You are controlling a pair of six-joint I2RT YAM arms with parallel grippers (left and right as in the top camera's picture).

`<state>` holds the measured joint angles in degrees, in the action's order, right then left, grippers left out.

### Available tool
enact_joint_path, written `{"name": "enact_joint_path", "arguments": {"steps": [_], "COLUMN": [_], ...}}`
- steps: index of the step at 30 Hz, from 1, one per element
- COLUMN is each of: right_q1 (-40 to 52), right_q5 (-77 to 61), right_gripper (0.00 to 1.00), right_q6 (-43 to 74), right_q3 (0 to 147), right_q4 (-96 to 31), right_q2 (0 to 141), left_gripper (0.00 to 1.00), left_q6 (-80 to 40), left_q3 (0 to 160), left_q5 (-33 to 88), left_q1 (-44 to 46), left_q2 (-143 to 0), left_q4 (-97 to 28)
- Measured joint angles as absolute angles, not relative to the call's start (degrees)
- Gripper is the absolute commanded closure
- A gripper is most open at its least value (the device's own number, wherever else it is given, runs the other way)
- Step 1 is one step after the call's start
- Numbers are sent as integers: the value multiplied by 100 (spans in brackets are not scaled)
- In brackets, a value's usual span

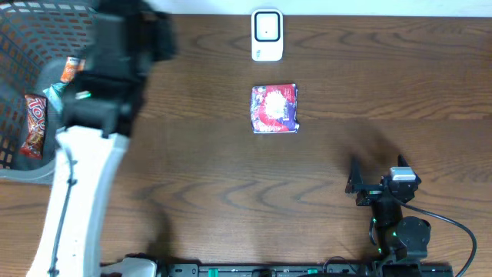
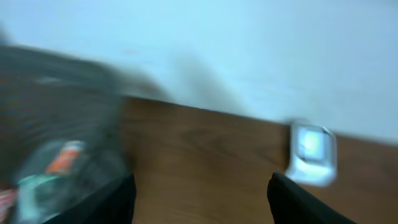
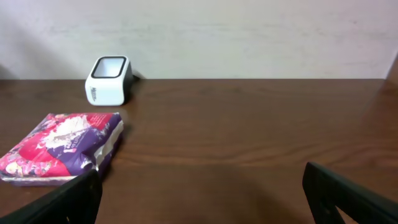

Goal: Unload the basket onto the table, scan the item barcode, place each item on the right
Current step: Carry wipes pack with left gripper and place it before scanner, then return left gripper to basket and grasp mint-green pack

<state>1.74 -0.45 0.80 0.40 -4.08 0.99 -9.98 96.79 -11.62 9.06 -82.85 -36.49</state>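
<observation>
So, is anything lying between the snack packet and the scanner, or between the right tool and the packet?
Nothing visible. Only bare table separates the packet from the scanner, and the right tool has open wood up to the packet.

The red and purple packet (image 3: 62, 146) lies flat on the bench, ahead of the right fingers (image 3: 348, 198) and to their left. The white scanner (image 3: 109, 79) stands upright beyond it, apart, farther from them
</observation>
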Motion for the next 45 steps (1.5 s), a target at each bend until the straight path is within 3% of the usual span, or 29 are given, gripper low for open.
{"name": "enact_joint_path", "arguments": {"steps": [3,7,17,45], "right_q1": [174,174,174,174], "right_q5": [-43,-45,-43,-43], "right_gripper": [1,1,1,1], "right_q6": [78,78,78,78], "right_q3": [40,40,40,40], "right_q4": [-408,-408,-408,-408], "right_q2": [99,99,99,99], "left_gripper": [29,16,15,16], "left_q6": [-1396,-1758,-2331,-2423], "left_q3": [9679,9679,9682,9679], "left_q5": [-1223,-1245,-1236,-650], "left_q1": [180,-633,-2320,-2545], "left_q2": [-8082,-7970,-8735,-12138], "left_q4": [-3697,-3708,-4086,-3253]}}
